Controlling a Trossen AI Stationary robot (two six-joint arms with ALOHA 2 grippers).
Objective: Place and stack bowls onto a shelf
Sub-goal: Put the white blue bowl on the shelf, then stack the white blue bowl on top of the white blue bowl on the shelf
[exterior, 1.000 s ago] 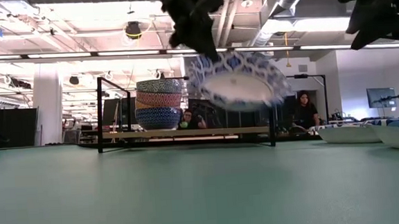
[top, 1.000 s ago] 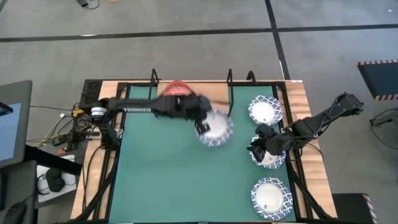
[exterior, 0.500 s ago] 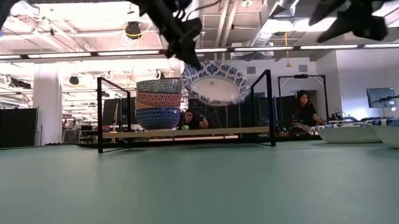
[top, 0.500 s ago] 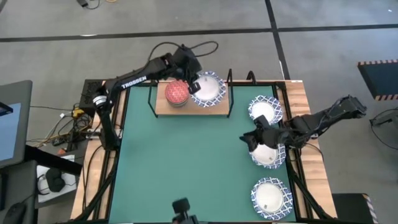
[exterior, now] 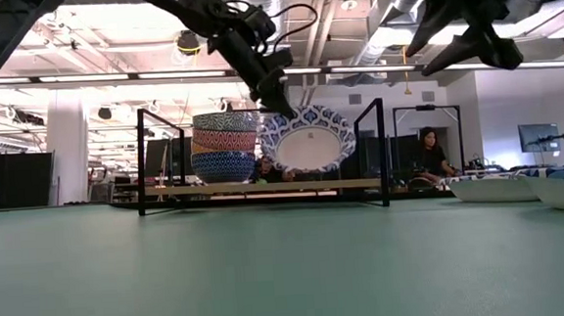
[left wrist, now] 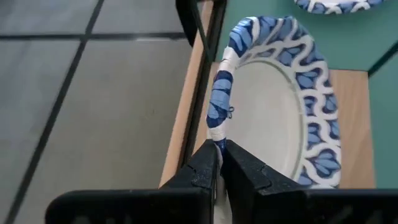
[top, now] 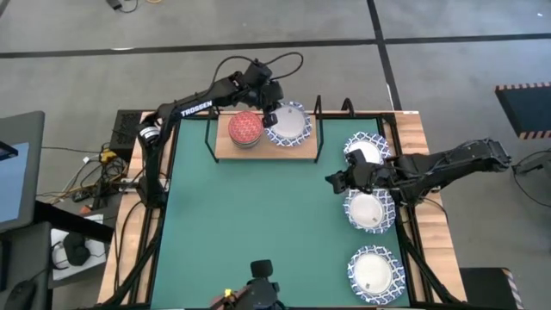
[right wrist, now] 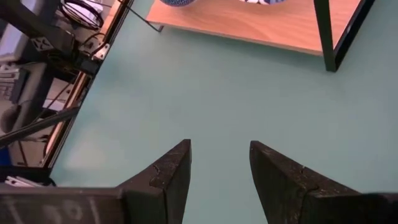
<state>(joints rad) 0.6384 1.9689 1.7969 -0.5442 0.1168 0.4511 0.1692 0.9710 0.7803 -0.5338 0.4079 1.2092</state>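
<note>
**Left gripper setting patterned bowl on shelf, right arm waiting**

Left gripper (top: pixel 274 116) is pinched tight on the rim of a white blue-patterned bowl (top: pixel 289 124), fingers (left wrist: pixel 202 169) either side of the rim edge in the left wrist view. Bowl is over the shelf (top: pixel 225 147), just beside the stack of small bowls (top: pixel 244 129). In the low view the bowl (exterior: pixel 308 139) is tilted, face toward the camera, low edge near the plank; cannot tell if it touches yet.

Step in hand, as I judge it: lower and level the bowl onto the plank, then release. Do it well: roll the wrist so the base sits flat before opening; letting go while tilted risks it rocking or sliding off. Open only once weight is on the wood, then lift straight up off the rim.

Edges and room: the shelf's right wire end frame (top: pixel 318 129) stands close on the bowl's far side and the small stack on the other, so the slot is snug; little sideways slack. Back edge of the plank is close under the gripper, floor beyond it. Above is free for the exit.

Right gripper (top: pixel 337 181) hangs over the green mat (top: pixel 250 215) with fingers apart, holding nothing, near three more patterned bowls (top: pixel 370 211) along the right side. Centre of mat is open for its next reach.
</note>
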